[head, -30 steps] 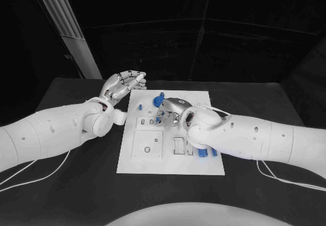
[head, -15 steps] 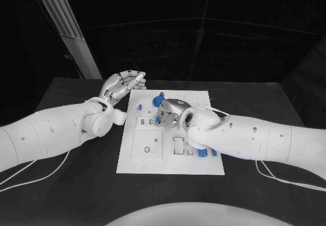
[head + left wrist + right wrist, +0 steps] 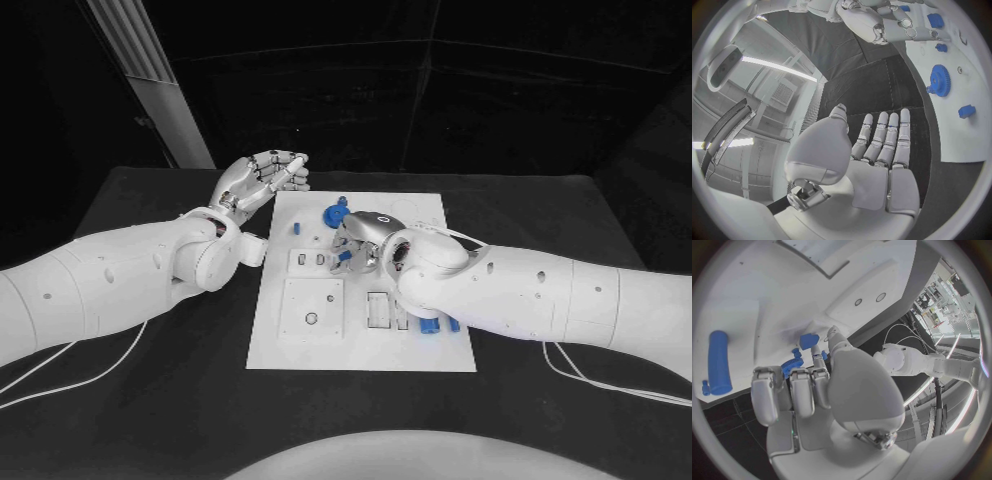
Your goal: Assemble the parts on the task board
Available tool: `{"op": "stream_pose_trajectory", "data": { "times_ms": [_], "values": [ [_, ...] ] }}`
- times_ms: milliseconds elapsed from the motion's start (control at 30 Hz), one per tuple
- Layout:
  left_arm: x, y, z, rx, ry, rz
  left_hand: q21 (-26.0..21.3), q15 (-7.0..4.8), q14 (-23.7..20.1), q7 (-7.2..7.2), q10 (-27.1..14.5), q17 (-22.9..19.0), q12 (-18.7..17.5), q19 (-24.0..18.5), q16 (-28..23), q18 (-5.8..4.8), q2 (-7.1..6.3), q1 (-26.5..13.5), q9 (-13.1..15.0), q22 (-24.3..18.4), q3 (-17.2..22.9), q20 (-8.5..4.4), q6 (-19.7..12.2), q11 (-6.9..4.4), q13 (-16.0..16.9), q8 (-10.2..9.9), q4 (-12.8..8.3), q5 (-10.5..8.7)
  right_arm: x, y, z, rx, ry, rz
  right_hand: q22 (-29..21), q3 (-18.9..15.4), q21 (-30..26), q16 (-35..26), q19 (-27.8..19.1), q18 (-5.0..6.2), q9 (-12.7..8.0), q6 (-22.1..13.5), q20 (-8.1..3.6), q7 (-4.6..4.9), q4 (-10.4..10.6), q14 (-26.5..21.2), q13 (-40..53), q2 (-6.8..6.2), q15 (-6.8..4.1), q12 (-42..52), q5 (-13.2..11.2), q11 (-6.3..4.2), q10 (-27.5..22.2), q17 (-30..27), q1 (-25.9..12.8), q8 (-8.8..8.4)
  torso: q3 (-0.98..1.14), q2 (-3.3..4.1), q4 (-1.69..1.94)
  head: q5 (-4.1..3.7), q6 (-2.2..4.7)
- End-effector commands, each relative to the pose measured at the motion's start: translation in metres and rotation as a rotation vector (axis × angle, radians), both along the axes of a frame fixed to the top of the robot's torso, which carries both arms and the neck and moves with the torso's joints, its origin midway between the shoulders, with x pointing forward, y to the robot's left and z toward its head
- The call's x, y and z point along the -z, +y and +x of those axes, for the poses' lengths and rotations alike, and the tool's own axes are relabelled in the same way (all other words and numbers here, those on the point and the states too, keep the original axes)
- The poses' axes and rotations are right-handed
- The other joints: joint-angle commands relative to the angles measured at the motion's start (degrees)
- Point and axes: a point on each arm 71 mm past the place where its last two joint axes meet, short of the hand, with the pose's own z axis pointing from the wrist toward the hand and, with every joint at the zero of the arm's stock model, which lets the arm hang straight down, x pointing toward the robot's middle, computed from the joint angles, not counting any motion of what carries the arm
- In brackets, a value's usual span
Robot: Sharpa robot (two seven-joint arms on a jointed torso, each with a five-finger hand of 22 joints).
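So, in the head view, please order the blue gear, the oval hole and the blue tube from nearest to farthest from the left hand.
1. Blue gear, at the far end of the board, nearest the left hand.
2. Oval hole, near left part.
3. Blue tube, near right edge.

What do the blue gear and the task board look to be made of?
Blue gear: probably moulded or printed plastic, an even matte blue with no metallic glint. Task board: looks like a rigid white plastic or painted plate, smooth and matte; which one can't be told.
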Motion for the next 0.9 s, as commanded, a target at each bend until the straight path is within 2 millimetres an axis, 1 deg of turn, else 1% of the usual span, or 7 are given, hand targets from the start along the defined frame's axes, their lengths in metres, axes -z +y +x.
{"op": "stream_pose_trajectory", "data": {
  "times_ms": [33,300,400,533,667,767,900],
  "values": [
    [-0.011,-0.001,-0.003,0.025,-0.133,-0.056,-0.1,-0.05,-0.3,6.22,-0.3,-0.1,0.3,-0.2,0.4,-0.57,0.45,0.3,0.1,-0.1,-0.2,0.0,-0.2,0.06,-0.1,-0.4,-0.1,0.35,-0.002,0.001,0.0,-0.005,-0.016,0.011,15.1,0.3,0.2,0.1,5.9,-0.43,0.1,-0.6,0.56,0.08,0.7,6.1,15.0,-1.04,0.35,0.1,0.1,0.42,6.2,15.1,-0.1,-0.02,-0.02,0.01,0.02,0.0,0.01],
    [-0.011,-0.001,-0.003,0.026,-0.133,-0.056,-0.1,-0.05,-0.3,6.22,-0.3,-0.1,0.3,-0.2,0.4,-0.57,0.45,0.3,0.1,-0.1,-0.2,0.0,-0.2,0.06,-0.1,-0.4,-0.1,0.35,-0.006,-0.003,-0.001,-0.002,-0.05,0.05,15.1,0.8,0.2,0.1,5.9,-0.43,0.2,-0.4,0.65,0.03,1.0,6.1,15.0,-1.28,0.37,0.1,0.2,0.42,6.2,15.1,0.1,0.17,-0.02,-0.02,0.01,-0.07,0.09],
    [-0.011,-0.001,-0.003,0.025,-0.133,-0.056,-0.1,-0.05,-0.3,6.22,-0.3,-0.1,0.3,-0.2,0.4,-0.57,0.45,0.3,0.1,-0.1,-0.2,0.0,-0.2,0.06,-0.1,-0.4,-0.1,0.35,-0.008,-0.006,-0.002,-0.004,-0.064,0.066,15.1,1.3,0.2,0.1,5.9,-0.43,0.3,0.0,0.68,-0.31,1.2,6.1,15.0,-1.28,0.28,0.1,0.2,0.2,6.2,15.1,0.7,0.37,-0.01,-0.03,-0.02,0.02,0.06],
    [-0.011,0.0,-0.003,0.023,-0.134,-0.055,-0.1,-0.05,-0.3,6.22,-0.3,-0.1,0.3,-0.2,0.4,-0.57,0.45,0.3,0.1,-0.1,-0.2,0.0,-0.2,0.06,-0.1,-0.4,-0.1,0.35,-0.011,-0.012,-0.005,-0.03,-0.076,0.079,15.1,2.2,0.2,0.1,5.9,-0.43,0.4,0.3,0.39,-1.37,1.1,6.1,15.0,-1.29,-0.29,0.1,0.2,-0.64,6.2,15.1,1.9,0.45,-0.04,-0.14,-0.06,0.04,0.01],
    [-0.011,0.0,-0.003,0.023,-0.134,-0.055,0.0,-0.05,-0.3,6.22,-0.3,-0.1,0.4,-0.2,0.5,-0.57,0.49,0.5,0.1,-0.1,-0.2,0.0,-0.2,0.06,-0.1,-0.4,-0.1,0.44,-0.015,-0.018,-0.01,-0.067,-0.082,0.076,15.1,2.8,0.2,0.1,5.9,-0.43,0.3,0.0,-0.33,-2.73,0.8,6.1,15.0,-1.42,-1.18,0.1,0.5,-1.79,6.2,15.1,3.2,0.21,-0.07,-0.08,0.08,0.02,0.14],
    [-0.011,0.0,-0.002,0.022,-0.134,-0.054,0.0,-0.05,-0.3,6.22,-0.3,-0.1,0.4,-0.2,0.5,-0.57,0.49,0.5,0.1,-0.1,-0.2,0.0,-0.2,0.06,-0.1,-0.4,-0.1,0.44,-0.019,-0.021,-0.01,-0.093,-0.083,0.054,15.1,3.1,0.2,0.1,5.9,-0.43,0.2,-0.4,-0.79,-3.21,0.5,6.1,15.0,-1.59,-1.62,0.1,1.2,-2.29,6.2,15.1,3.9,0.08,-0.03,-0.05,-0.07,0.06,0.04],
    [-0.011,0.0,-0.002,0.023,-0.134,-0.054,0.0,-0.05,-0.3,6.22,-0.3,-0.1,0.4,-0.2,0.5,-0.57,0.49,0.5,0.1,-0.1,-0.2,0.0,-0.2,0.06,-0.1,-0.4,-0.1,0.44,-0.019,-0.024,-0.01,-0.116,-0.081,0.019,15.1,3.3,0.2,0.1,5.9,-0.43,0.2,-0.5,-1.16,-3.54,0.4,6.1,15.0,-1.95,-1.96,0.1,2.1,-2.65,6.2,15.1,4.3,0.08,-0.12,-0.06,0.07,-0.22,0.0]
  ]
}}
